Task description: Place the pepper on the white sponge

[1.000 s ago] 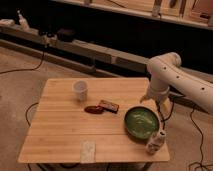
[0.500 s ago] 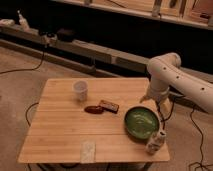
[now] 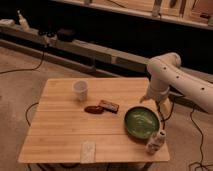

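Observation:
The dark red pepper (image 3: 93, 109) lies near the middle of the wooden table (image 3: 60, 130), touching or right beside a flat dark brown block (image 3: 109, 106). The white sponge (image 3: 88, 150) lies flat at the table's front edge, well in front of the pepper. The white arm reaches in from the right. My gripper (image 3: 150, 98) hangs at its end over the table's right side, just behind the green bowl (image 3: 141, 122) and far to the right of the pepper. It holds nothing that I can see.
A translucent cup (image 3: 81, 90) stands behind and to the left of the pepper. A white patterned bottle (image 3: 155, 141) stands at the front right corner beside the bowl. Cables lie on the floor around the table. A low ledge and shelves run behind.

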Controlling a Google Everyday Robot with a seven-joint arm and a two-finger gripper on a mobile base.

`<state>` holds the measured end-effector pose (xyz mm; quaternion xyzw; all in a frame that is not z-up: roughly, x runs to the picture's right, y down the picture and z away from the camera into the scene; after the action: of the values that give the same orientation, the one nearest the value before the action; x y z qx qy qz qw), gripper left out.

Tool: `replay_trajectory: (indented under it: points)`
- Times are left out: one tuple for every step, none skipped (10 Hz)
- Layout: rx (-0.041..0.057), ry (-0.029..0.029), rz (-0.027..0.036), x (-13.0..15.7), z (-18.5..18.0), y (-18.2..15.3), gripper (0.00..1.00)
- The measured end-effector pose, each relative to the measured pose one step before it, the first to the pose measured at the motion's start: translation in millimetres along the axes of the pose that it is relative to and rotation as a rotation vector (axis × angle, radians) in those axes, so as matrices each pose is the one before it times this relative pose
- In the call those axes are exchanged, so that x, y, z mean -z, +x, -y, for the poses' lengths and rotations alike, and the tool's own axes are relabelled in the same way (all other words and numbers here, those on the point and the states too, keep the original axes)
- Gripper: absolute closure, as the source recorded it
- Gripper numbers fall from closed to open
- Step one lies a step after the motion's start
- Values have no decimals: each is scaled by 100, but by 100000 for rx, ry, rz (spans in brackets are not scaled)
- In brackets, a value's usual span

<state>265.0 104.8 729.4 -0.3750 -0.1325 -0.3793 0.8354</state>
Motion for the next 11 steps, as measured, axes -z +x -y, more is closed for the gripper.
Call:
replay_trajectory:
  points:
    - [1,5,-2,4,2,0,20]
    - [-6,-11,3,-2,-7,0,20]
    - [1,5,-4,1,0,1,20]
    - [-65,5,14,-6,-35,10,20]
    - [-4,-9,-8,0,-5,3,20]
    - [7,8,7,-1,6,-3,20]
    - [-2,-3,-3,2,-3,1,20]
    - [-4,-1,-5,-1,-3,2,20]
    - [509,-194,-342,4,13,66,20]
    - [1549,-388,-780,42,43,185,20]
    - [3701,-503,-1185,64,232,240,20]
